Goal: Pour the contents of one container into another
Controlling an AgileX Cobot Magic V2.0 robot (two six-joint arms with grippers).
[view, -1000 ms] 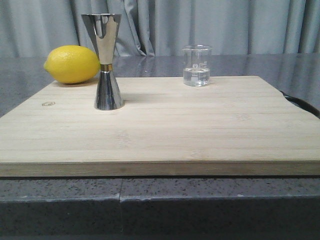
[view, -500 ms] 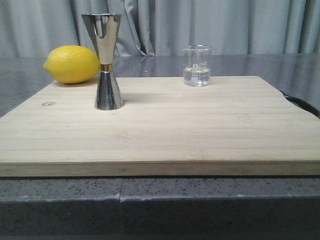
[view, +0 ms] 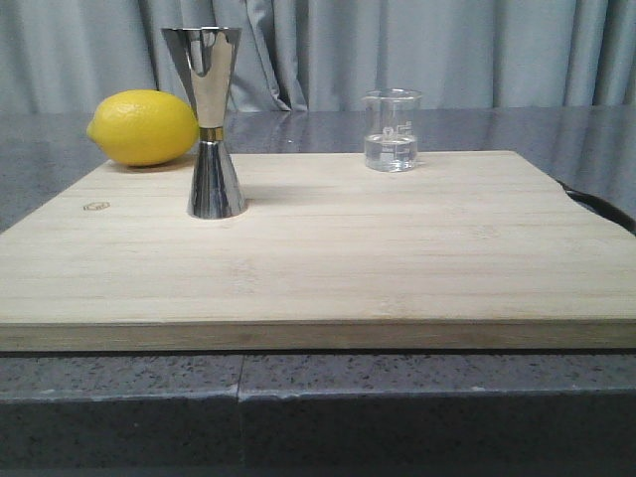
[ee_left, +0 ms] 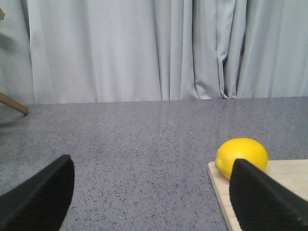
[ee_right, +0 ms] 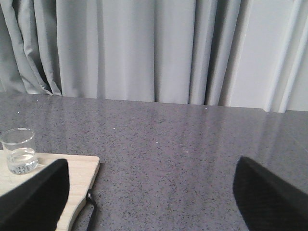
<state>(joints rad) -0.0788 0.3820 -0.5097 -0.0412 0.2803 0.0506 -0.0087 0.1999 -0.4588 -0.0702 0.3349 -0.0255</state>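
Front view: the beaker point(view: 392, 130) stands upright at the board's point(view: 318, 268) far edge, about one o'clock from centre, a little clear liquid in the bottom. The jigger point(view: 209, 121) stands upright at eleven o'clock, the lemon point(view: 143, 127) just behind it at the board's far left corner. No arm shows here.

Left wrist view: the left gripper point(ee_left: 153, 192) is spread wide with nothing between its fingers, over the grey counter point(ee_left: 134, 149). The lemon point(ee_left: 241, 156) sits on the board corner, just beyond one finger.

Right wrist view: the right gripper point(ee_right: 154, 192) gapes too, holding nothing. The beaker point(ee_right: 19, 150) sits at ten o'clock of it, near one finger, not touching.
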